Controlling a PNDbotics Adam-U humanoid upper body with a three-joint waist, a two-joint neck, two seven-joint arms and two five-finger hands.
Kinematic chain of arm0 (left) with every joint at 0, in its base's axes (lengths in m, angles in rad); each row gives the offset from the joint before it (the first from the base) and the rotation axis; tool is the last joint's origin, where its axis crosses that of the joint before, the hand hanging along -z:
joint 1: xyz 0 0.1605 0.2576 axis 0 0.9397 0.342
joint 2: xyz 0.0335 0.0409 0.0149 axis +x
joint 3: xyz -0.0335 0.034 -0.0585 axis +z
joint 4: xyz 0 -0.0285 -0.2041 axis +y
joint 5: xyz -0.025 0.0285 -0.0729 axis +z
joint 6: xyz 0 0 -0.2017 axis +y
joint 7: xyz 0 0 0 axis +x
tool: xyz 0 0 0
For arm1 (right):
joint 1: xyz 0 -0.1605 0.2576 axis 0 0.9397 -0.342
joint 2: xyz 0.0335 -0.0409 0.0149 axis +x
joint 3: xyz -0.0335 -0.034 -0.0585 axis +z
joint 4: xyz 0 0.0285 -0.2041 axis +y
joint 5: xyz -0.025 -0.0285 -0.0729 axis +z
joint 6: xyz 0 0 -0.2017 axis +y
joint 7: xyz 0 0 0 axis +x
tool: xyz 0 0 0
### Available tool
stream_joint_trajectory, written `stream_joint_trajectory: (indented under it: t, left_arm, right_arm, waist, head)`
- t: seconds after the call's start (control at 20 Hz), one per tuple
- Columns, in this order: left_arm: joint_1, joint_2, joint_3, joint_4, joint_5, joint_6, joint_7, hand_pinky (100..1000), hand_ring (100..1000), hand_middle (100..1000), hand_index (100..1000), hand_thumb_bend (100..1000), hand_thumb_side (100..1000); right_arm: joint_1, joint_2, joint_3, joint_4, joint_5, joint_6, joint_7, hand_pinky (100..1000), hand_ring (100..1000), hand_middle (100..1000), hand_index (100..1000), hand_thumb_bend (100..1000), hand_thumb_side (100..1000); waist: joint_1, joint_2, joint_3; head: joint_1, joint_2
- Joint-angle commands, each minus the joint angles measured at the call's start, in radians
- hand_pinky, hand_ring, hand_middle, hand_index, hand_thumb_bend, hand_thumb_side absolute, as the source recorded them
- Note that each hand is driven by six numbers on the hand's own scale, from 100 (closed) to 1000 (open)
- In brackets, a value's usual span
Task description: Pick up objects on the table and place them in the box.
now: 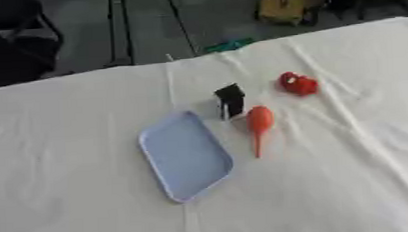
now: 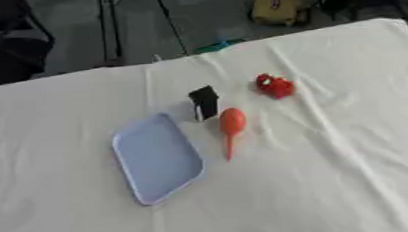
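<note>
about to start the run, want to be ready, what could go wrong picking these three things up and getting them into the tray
The orange carrot-shaped thing lies with its bulb close beside the black and white box, so fingers closing on one may knock the other. Its round bulb and thin tail may also roll. The light blue tray looks shallow, so dropped things might slide out. The white cloth is wrinkled near the red object and may catch fingers.

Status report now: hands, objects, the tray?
Both hands out of view. Blue tray empty. Black block, orange carrot-shaped object, red object on white cloth. Nothing blocking.
</note>
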Motion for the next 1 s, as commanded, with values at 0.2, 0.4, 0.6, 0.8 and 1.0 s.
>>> stream_joint_trajectory:
  t: [0.2, 0.4, 0.6, 0.8, 1.0]
  left_arm:
    - [-0.006, 0.032, -0.003, -0.014, 0.012, 0.001, -0.014, 839, 900, 886, 801, 100, 897]
    - [-0.011, 0.026, -0.006, -0.014, 0.019, -0.002, -0.022, 834, 898, 883, 799, 100, 893]
    - [-0.014, 0.019, -0.009, -0.014, 0.025, -0.003, -0.031, 826, 893, 878, 795, 100, 887]
    - [-0.015, 0.011, -0.011, -0.014, 0.031, -0.004, -0.041, 814, 887, 874, 792, 100, 883]
    - [-0.019, 0.008, -0.012, -0.014, 0.036, -0.006, -0.046, 810, 883, 871, 790, 100, 881]
  right_arm:
    - [-0.119, 0.14, 0.016, 0.318, 0.109, -0.067, 0.02, 907, 943, 910, 918, 231, 970]
    - [-0.148, 0.212, 0.003, 0.46, 0.21, -0.096, 0.003, 916, 948, 904, 906, 432, 915]
    - [-0.15, 0.282, -0.029, 0.579, 0.302, -0.104, -0.029, 924, 946, 897, 906, 412, 1000]
    - [-0.134, 0.321, -0.057, 0.656, 0.35, -0.082, -0.088, 936, 958, 896, 922, 418, 1000]
    - [-0.124, 0.346, -0.069, 0.722, 0.366, -0.092, -0.052, 954, 982, 929, 953, 395, 1000]
  waist:
    - [0.001, -0.02, 0.011]
    - [0.003, -0.018, 0.018]
    - [0.008, -0.015, 0.029]
    - [0.012, -0.012, 0.033]
    - [0.012, -0.011, 0.035]
  head:
    - [-0.017, -0.007]
    - [-0.029, -0.016]
    - [-0.045, -0.022]
    - [-0.051, -0.032]
    - [-0.054, -0.035]
